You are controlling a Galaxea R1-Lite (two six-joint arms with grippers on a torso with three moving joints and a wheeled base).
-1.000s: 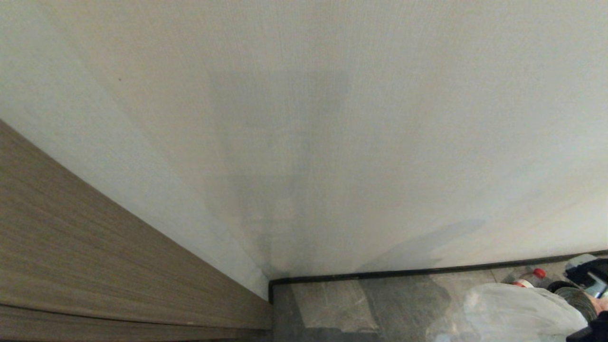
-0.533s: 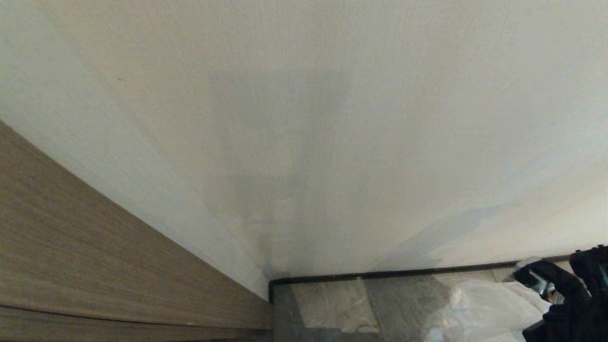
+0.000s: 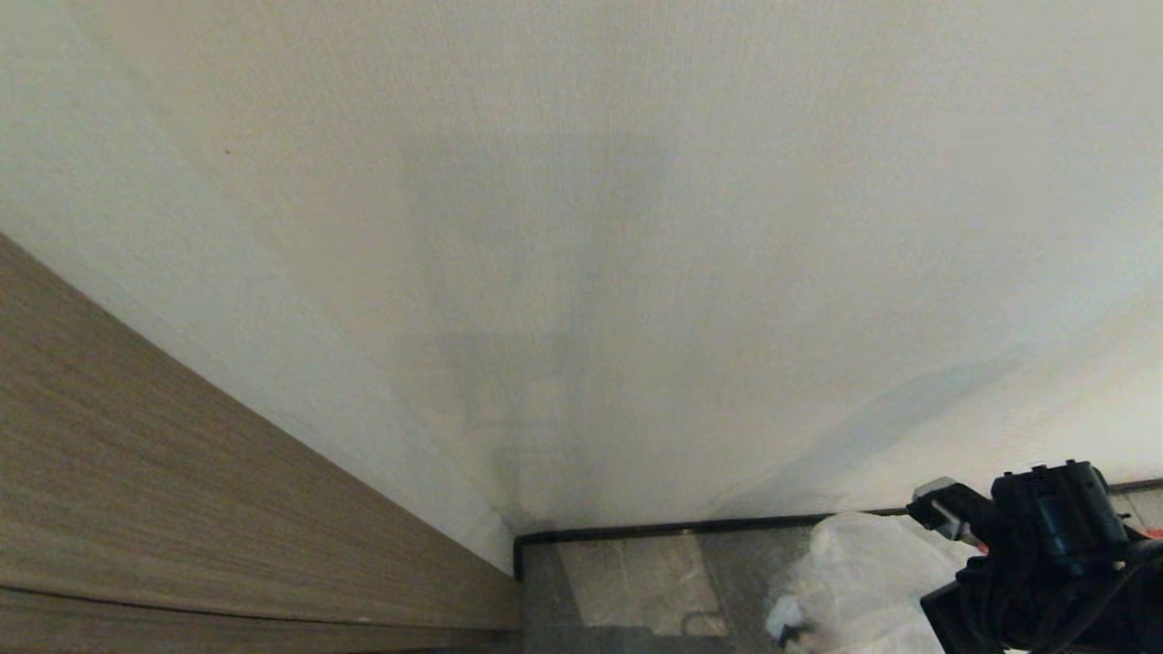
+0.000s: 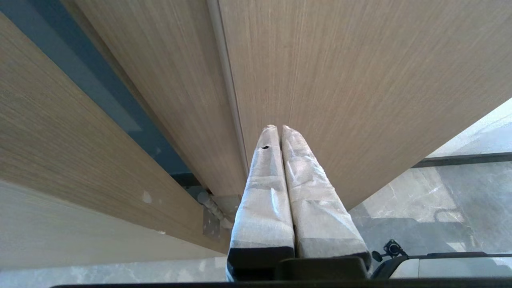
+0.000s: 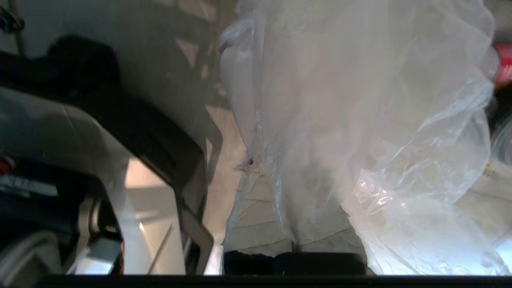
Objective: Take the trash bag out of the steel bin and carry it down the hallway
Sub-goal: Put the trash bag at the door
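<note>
The trash bag is thin clear crinkly plastic, low at the right of the head view, above the hallway's grey marbled floor. My right arm is just right of it. In the right wrist view the trash bag drapes over the taped fingers of my right gripper, which stand close together with plastic pinched between them. My left gripper is parked and shut on nothing, pointing at a wood panel. The steel bin is out of view.
A pale wall fills most of the head view, with dark skirting at its foot. A wood panel runs along the left. A red cap shows beside the bag. My own grey and black body is close by.
My right arm has come down and leftward into the head view, and the bag has shifted left with it. The bottle and dark round object at the far right are now hidden behind the arm.
</note>
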